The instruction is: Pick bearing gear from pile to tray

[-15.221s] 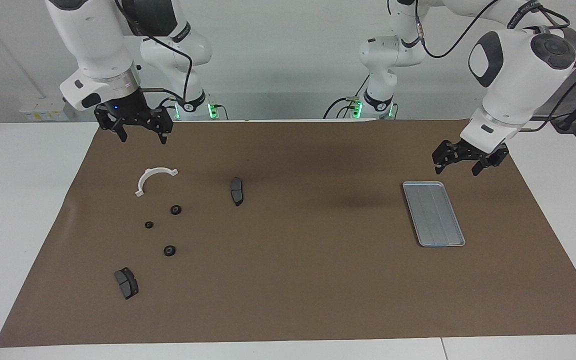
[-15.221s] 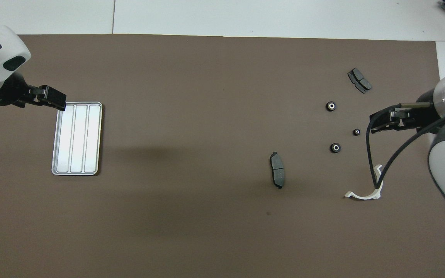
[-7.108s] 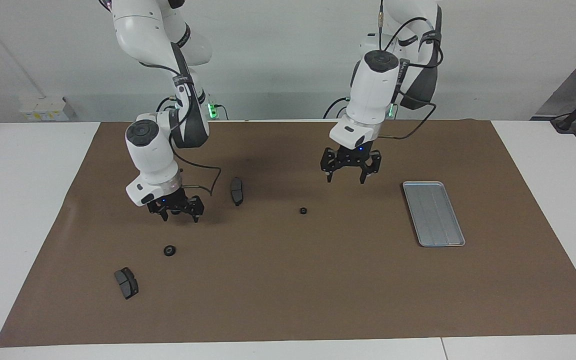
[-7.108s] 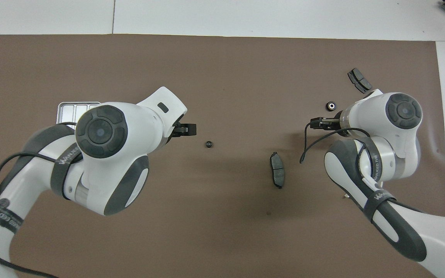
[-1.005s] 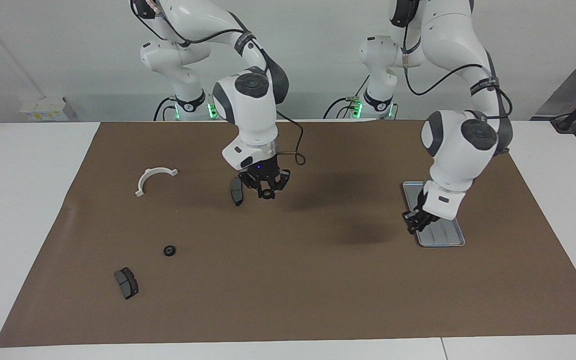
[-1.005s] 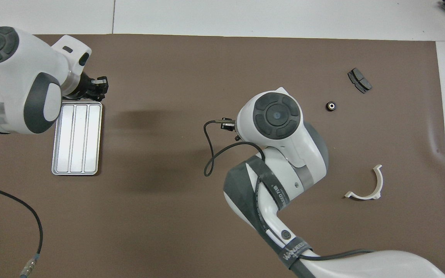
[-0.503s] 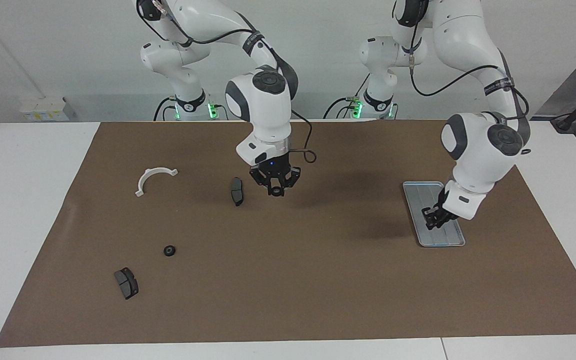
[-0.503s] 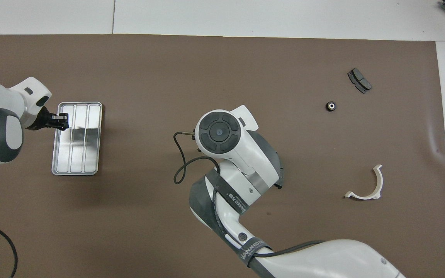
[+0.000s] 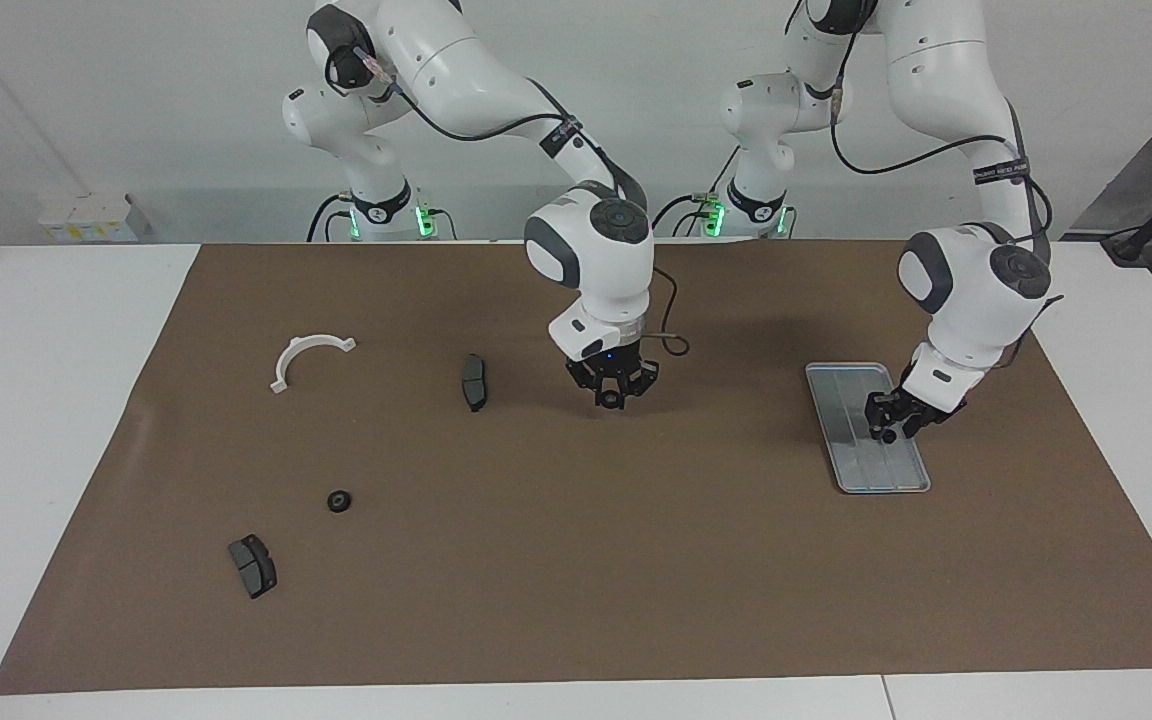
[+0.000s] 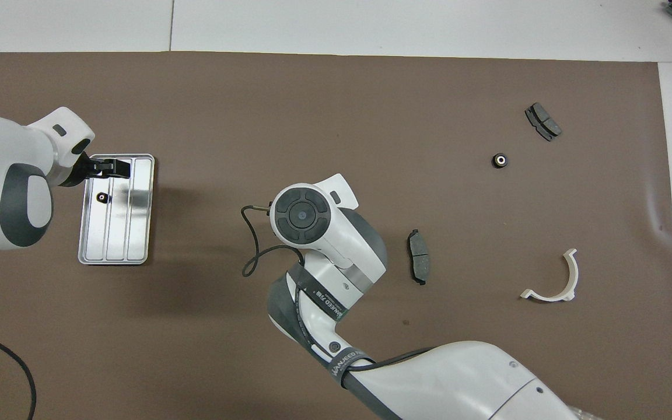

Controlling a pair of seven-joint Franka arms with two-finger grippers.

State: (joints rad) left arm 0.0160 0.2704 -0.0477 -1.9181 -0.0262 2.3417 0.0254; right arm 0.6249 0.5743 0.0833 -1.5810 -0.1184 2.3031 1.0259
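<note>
The left gripper [image 9: 898,425] hangs over the tray [image 9: 848,462] at frame right, jaws now spread, its small black ring [image 10: 101,197] dropped onto the tray. The right gripper [image 9: 613,393], mid-frame, has carried a ring [image 9: 613,401] closer, jaws clamped on it.

One cam sits high across the table, facing the robots. The other's way up over the robots' end, looking steeply down. Both catch the whole brown mat [image 9: 576,560], flipped half a turn.
</note>
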